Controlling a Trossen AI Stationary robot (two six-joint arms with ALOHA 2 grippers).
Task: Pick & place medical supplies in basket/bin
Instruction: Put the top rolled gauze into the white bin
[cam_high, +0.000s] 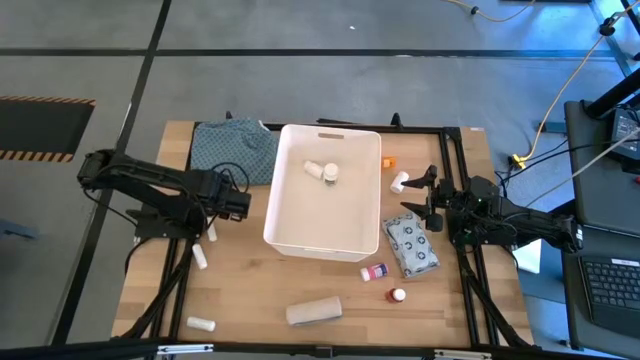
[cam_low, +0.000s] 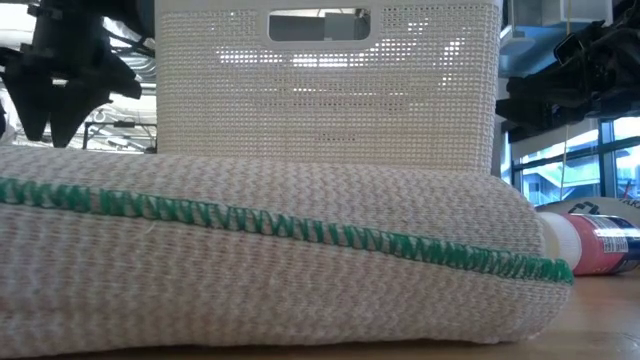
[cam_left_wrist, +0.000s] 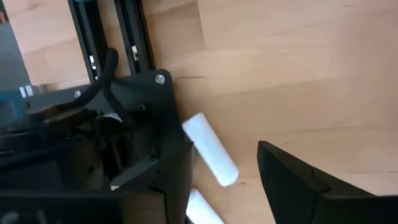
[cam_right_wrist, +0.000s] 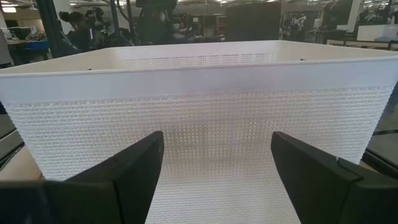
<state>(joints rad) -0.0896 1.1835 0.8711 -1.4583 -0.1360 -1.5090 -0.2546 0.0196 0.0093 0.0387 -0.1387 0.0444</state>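
Wooden table (cam_high: 250, 290): one basket (cam_high: 290, 215), two rolls (cam_high: 322, 171) inside.

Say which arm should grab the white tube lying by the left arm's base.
Left. Its open gripper hangs just above the white tube, which shows between its fingers in the left wrist view. The right gripper sits beyond the basket.

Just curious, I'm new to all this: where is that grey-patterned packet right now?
In the high view, the packet lies flat on the table's right side, just beside the white basket, near the right claw.
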